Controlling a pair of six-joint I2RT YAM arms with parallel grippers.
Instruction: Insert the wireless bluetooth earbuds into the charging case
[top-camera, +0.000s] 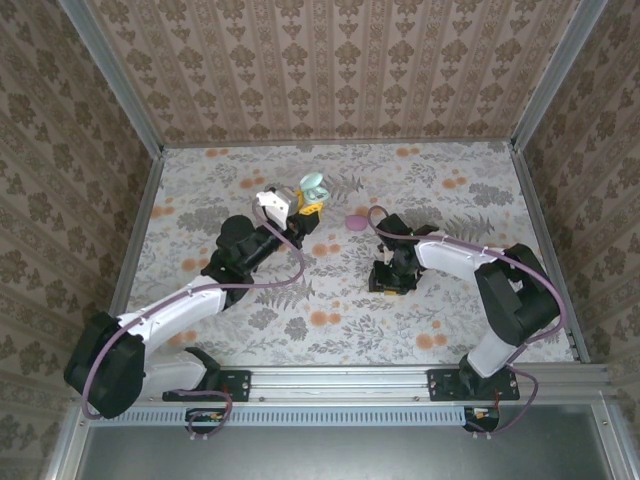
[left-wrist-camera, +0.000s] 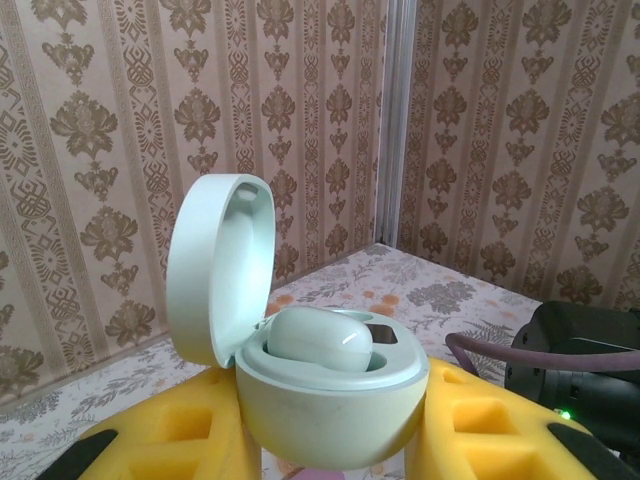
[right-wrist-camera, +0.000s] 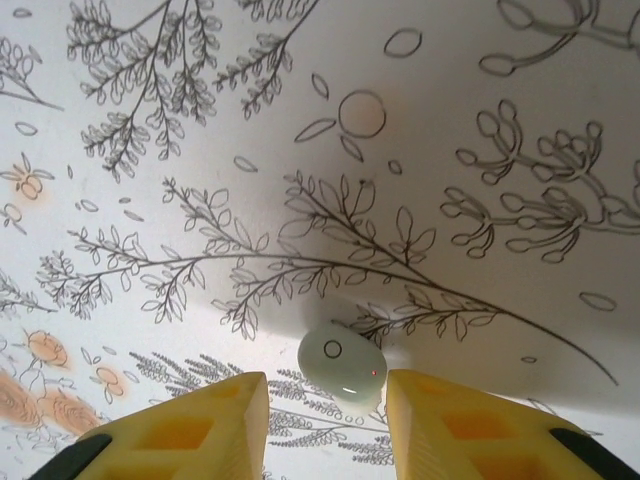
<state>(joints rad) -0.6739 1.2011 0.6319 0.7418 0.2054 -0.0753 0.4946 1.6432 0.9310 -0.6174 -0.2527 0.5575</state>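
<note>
Over a floral tablecloth (top-camera: 455, 195) between damask-papered walls (top-camera: 340, 70), the left gripper (left-wrist-camera: 322, 445) clasps one open pale-green charging case (left-wrist-camera: 330, 395) holding one earbud (left-wrist-camera: 318, 338); the right gripper (right-wrist-camera: 326, 420) stands parted around a second earbud (right-wrist-camera: 340, 370).

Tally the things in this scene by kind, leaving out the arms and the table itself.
Charging case: 1, mint green, lid open
Earbuds: 2, the seated earbud in the case and the loose earbud lying on the table
Small pink object: 1, too small to identify
Total: 4
</note>
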